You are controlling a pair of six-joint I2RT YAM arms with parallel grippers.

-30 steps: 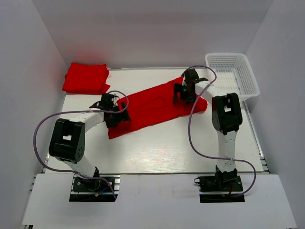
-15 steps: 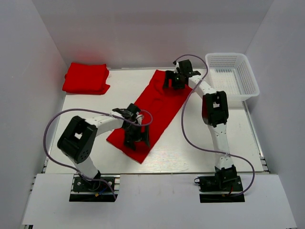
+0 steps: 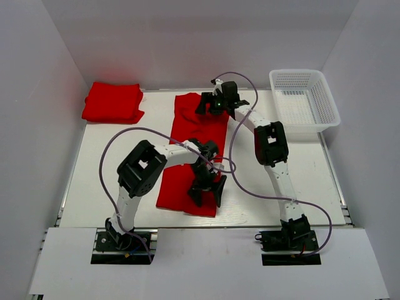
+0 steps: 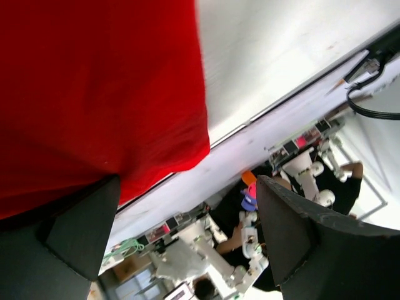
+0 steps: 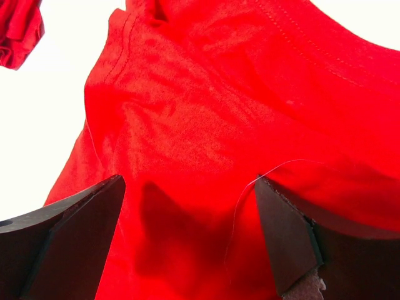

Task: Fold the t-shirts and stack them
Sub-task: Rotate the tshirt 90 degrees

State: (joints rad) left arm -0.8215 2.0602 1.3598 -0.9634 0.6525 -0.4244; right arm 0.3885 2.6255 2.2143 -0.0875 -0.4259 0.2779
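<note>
A bright red t-shirt (image 3: 194,128) lies flat in a long strip from the table's far middle towards the near edge. My left gripper (image 3: 207,197) is open over its near end. In the left wrist view (image 4: 187,181) the jaws stand wide apart beside the shirt's hem (image 4: 94,81), with nothing between them. My right gripper (image 3: 210,104) is open over the shirt's far end. In the right wrist view (image 5: 189,181) it hovers just above the red fabric (image 5: 206,94), near a stitched seam. A folded stack of red t-shirts (image 3: 112,102) sits at the far left.
A white mesh basket (image 3: 325,94) stands at the far right. White walls close in the table on the left, the back and the right. The table's near edge (image 4: 262,125) runs just past the shirt's hem. More red fabric (image 5: 19,28) shows in a corner of the right wrist view.
The shirt has swung from a diagonal to lying lengthwise, far to near. My left gripper moved right and nearer, my right gripper moved left and farther.
</note>
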